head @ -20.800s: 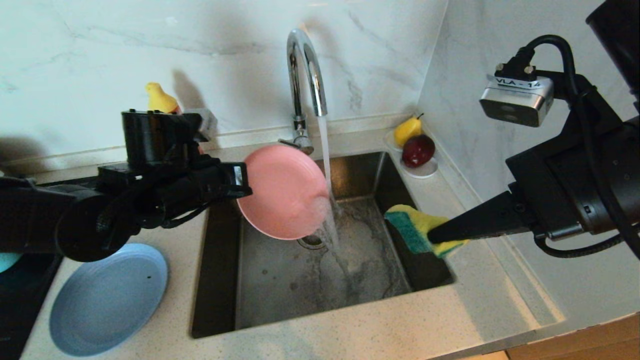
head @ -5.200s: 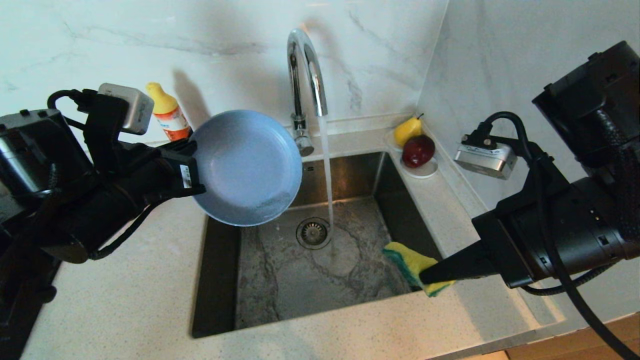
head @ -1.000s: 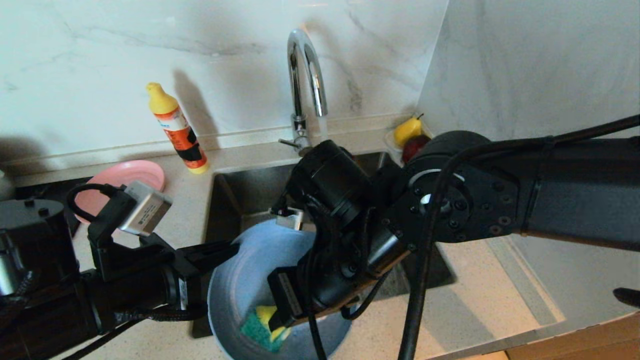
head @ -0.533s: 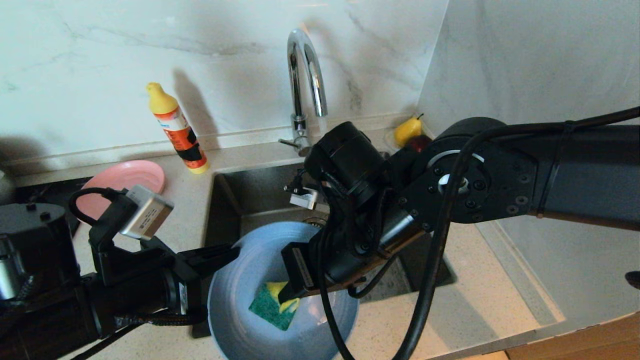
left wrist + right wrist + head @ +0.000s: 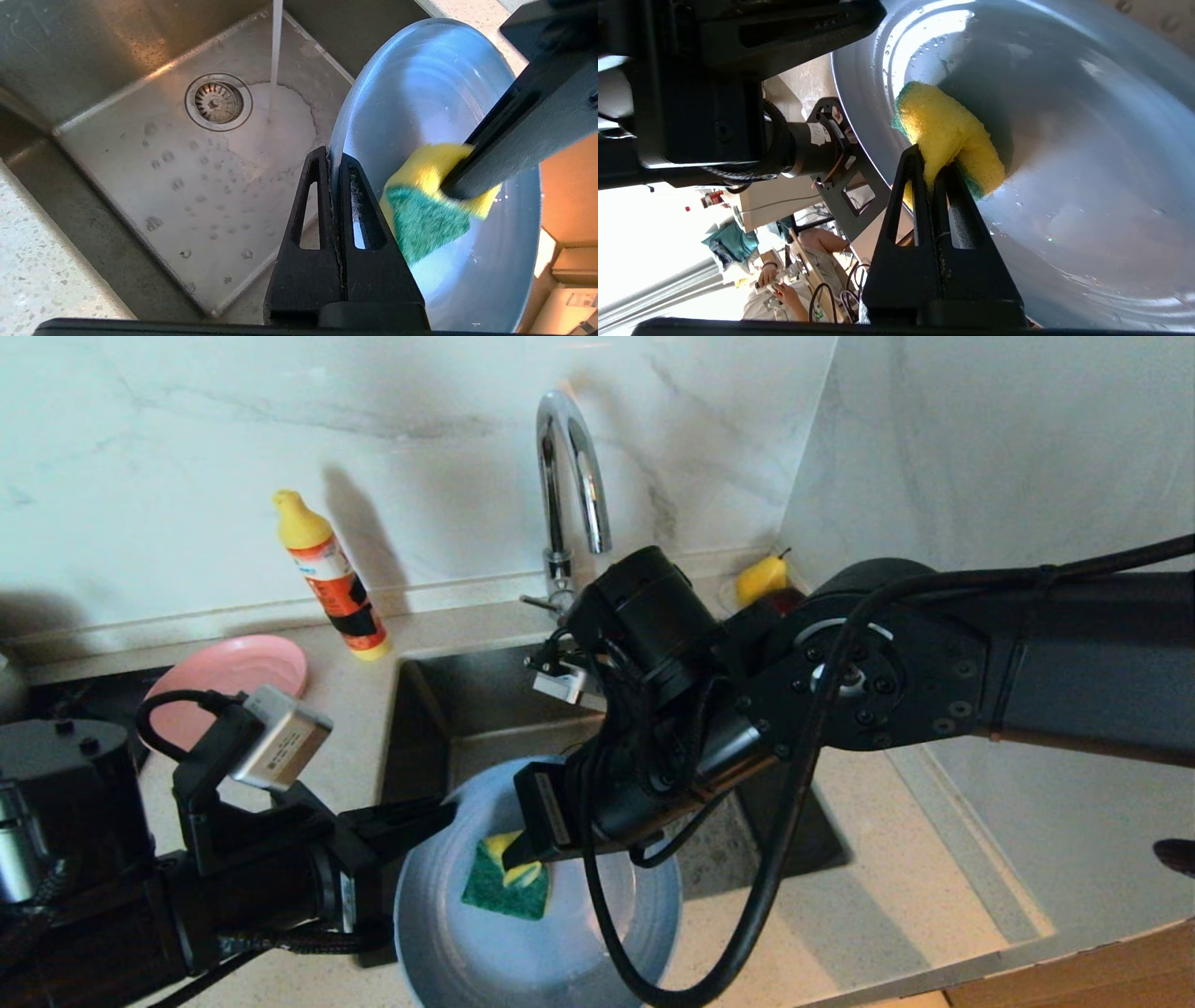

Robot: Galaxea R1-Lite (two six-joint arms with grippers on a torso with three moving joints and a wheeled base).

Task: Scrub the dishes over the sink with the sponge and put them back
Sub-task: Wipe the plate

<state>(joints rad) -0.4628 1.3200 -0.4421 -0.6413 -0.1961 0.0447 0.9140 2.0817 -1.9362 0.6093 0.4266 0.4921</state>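
Pale-blue plate: tilted over the sink's near edge, rim pinched by the left gripper's closed fingers. Sponge: clamped in the right gripper, pressed on the plate's face, arm reaching across. Orange-labelled bottle on bench; writing unreadable.

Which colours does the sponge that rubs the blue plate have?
The sponge is yellow with a green scouring face; the left wrist view shows it best.
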